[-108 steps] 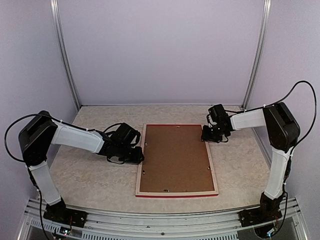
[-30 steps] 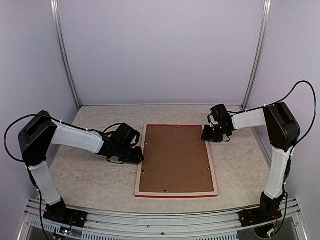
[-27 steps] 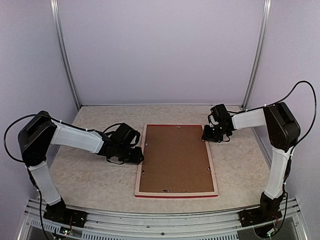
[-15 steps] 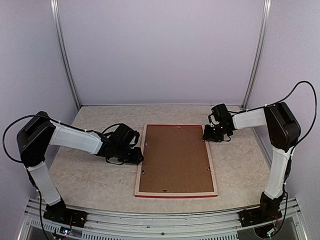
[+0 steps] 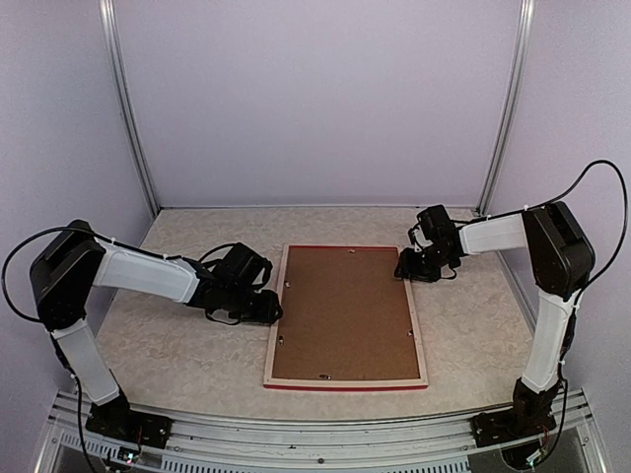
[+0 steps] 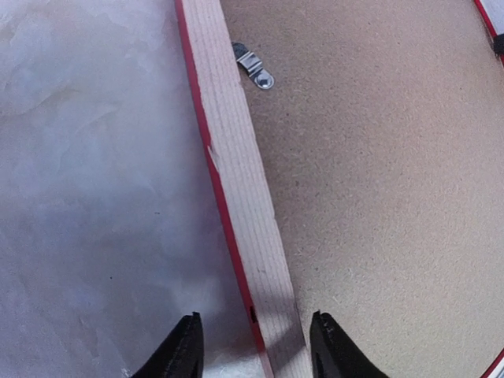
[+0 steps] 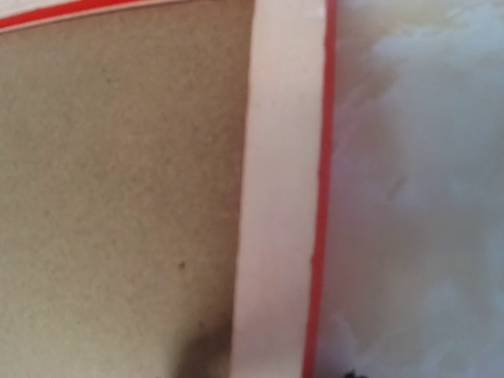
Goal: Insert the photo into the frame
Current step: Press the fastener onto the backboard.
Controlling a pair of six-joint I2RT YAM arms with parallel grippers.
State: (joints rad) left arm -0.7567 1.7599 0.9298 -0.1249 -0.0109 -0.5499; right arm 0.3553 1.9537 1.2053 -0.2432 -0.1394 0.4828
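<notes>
The frame (image 5: 275, 317) lies face down in the middle of the table, pale wood back up with a thin red edge, and a brown backing board (image 5: 345, 310) fills it. The photo is hidden. My left gripper (image 5: 264, 310) is at the frame's left rail (image 6: 236, 181); in the left wrist view its jaws (image 6: 256, 350) stand open, one fingertip on each side of the rail without gripping it. My right gripper (image 5: 412, 268) is at the right rail (image 7: 279, 197) near the far corner. Only a dark speck of one fingertip (image 7: 352, 374) shows, clear of the red edge.
A small metal turn clip (image 6: 253, 67) holds the backing board near the left rail, and another clip sits at the near edge. Pale marbled tabletop (image 5: 177, 355) surrounds the frame. Aluminium posts (image 5: 128, 108) stand at the back corners.
Both grippers' jaws have widened off the frame's rails. The frame's near left corner has shifted slightly left. The left arm has drawn back a little.
</notes>
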